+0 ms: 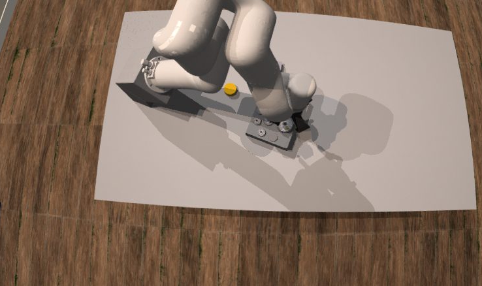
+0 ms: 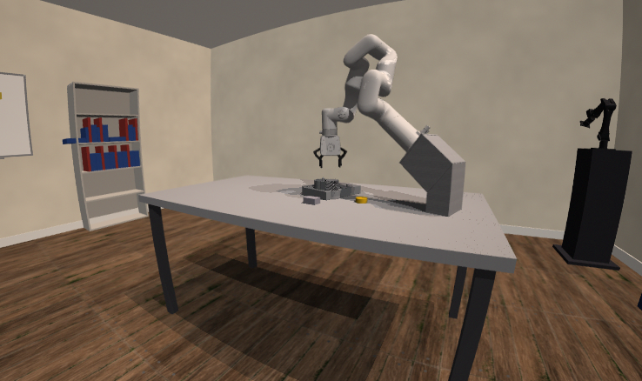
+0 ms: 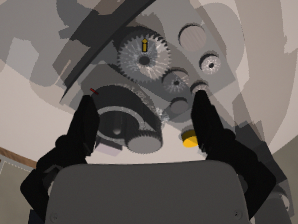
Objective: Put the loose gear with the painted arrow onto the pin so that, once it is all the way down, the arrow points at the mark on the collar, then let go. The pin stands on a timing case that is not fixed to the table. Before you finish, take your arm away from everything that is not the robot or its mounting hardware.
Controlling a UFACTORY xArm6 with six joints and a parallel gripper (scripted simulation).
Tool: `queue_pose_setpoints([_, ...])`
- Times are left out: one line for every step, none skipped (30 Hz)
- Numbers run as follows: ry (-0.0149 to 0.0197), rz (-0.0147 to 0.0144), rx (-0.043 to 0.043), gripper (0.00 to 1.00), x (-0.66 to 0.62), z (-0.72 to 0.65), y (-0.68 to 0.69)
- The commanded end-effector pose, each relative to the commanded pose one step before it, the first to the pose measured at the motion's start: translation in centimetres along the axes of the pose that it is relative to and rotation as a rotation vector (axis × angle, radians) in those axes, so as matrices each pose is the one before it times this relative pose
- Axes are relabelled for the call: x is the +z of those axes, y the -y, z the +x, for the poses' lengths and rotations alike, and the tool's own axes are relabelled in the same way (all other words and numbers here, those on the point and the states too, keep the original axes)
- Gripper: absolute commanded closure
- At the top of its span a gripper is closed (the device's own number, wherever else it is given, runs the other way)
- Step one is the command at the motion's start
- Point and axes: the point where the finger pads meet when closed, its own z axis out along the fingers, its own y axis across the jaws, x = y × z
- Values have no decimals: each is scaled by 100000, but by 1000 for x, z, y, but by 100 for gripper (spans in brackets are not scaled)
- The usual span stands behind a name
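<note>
I've got the surface point(image 2: 276, 208) carrying everything, w/ the arm point(image 2: 390, 118) bent over the timing case point(image 1: 289, 142) mid-surface. Tool point(image 2: 330, 159) hangs above the case, fingers spread wide, nothing in them. Wrist cam: the gear w/ yellow arrow point(image 3: 143, 56) lies flat on the case, ahead of the fingertips, beside smaller gears point(image 3: 176, 83). Can't tell which post is the pin or where the collar mark is. Step, imo: approach, pre-grasp. Next I'd need to centre over that gear, drop, close on its rim gently since the case can slide. Small yellow disc point(image 1: 230, 89) sits apart near the base, prob irrelevant.
</note>
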Motion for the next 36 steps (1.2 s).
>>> queue_pose_setpoints([-136, 2422, 1541, 0, 299, 613, -197])
queue_pose_setpoints([0, 0, 0, 0, 0, 0, 0])
queue_pose_setpoints([0, 0, 0, 0, 0, 0, 0])
queue_pose_setpoints([0, 0, 0, 0, 0, 0, 0])
queue_pose_setpoints([0, 0, 0, 0, 0, 0, 0])
queue_pose_setpoints([0, 0, 0, 0, 0, 0, 0])
queue_pose_setpoints([0, 0, 0, 0, 0, 0, 0])
queue_pose_setpoints([0, 0, 0, 0, 0, 0, 0])
queue_pose_setpoints([0, 0, 0, 0, 0, 0, 0])
queue_pose_setpoints([0, 0, 0, 0, 0, 0, 0])
queue_pose_setpoints([0, 0, 0, 0, 0, 0, 0])
queue_pose_setpoints([0, 0, 0, 0, 0, 0, 0])
queue_pose_setpoints([0, 0, 0, 0, 0, 0, 0])
queue_pose_setpoints([0, 0, 0, 0, 0, 0, 0])
queue_pose_setpoints([0, 0, 0, 0, 0, 0, 0])
queue_pose_setpoints([0, 0, 0, 0, 0, 0, 0])
queue_pose_setpoints([0, 0, -71, 0, 0, 0, 0])
queue_pose_setpoints([1, 0, -462, 0, 1, 0, 0])
queue_pose_setpoints([3, 0, -1150, 0, 2, 1, 1])
queue_pose_setpoints([0, 0, 0, 0, 0, 0, 0])
queue_pose_setpoints([0, 0, 0, 0, 0, 0, 0])
queue_pose_setpoints([5, 1, -2039, 0, 3, 2, 1])
queue_pose_setpoints([7, 1, -3045, 0, 4, 2, 2])
queue_pose_setpoints([10, 2, -4090, 0, 5, 3, 2])
queue_pose_setpoints([12, 3, -5110, 0, 7, 4, 2])
queue_pose_setpoints([14, 4, -6046, 0, 8, 5, 3])
queue_pose_setpoints([16, 6, -6852, 0, 9, 6, 3])
queue_pose_setpoints([16, 7, -7490, 0, 10, 7, 2])
queue_pose_setpoints([-51, -61, -4787, 0, 11, 7, 2])
queue_pose_setpoints([-100, -121, -4409, 0, 11, 7, 2])
queue_pose_setpoints([-125, -158, -4924, 0, 11, 8, 1])
queue_pose_setpoints([-138, -183, -5127, 0, 11, 7, 1])
queue_pose_setpoints([-137, -192, -5128, 0, 10, 7, 0])
queue_pose_setpoints([-126, -187, -5076, 0, 9, 6, 0])
queue_pose_setpoints([-107, -167, -5039, 0, 8, 6, 0])
queue_pose_setpoints([-83, -131, -5017, 0, 7, 5, 0])
